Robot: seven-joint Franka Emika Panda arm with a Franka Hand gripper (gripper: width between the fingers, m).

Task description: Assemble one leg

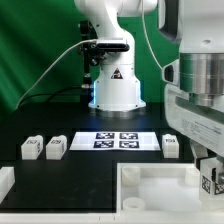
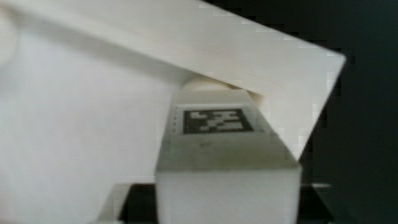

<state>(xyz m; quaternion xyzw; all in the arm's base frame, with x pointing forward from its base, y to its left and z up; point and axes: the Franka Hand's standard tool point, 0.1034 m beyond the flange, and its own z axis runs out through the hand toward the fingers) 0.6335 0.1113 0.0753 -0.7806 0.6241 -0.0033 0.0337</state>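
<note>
My gripper [image 1: 208,178] is low at the exterior view's right, over the right corner of the large white rimmed tabletop part [image 1: 150,190]. It is shut on a leg [image 1: 211,181], a small white block with a black-and-white tag. In the wrist view the leg [image 2: 217,150] runs out from between my jaws, tag facing the camera. Its far end meets the corner of the tabletop part [image 2: 89,110]. My gripper [image 2: 222,205] shows only as dark edges on either side of the leg. Whether the leg's end is seated in the corner is hidden.
Two more legs [image 1: 30,148] [image 1: 55,147] lie on the black table at the exterior view's left and another [image 1: 170,145] at the right. The marker board [image 1: 115,140] lies between them. The robot base [image 1: 115,85] stands behind. A white block [image 1: 5,182] sits at the left edge.
</note>
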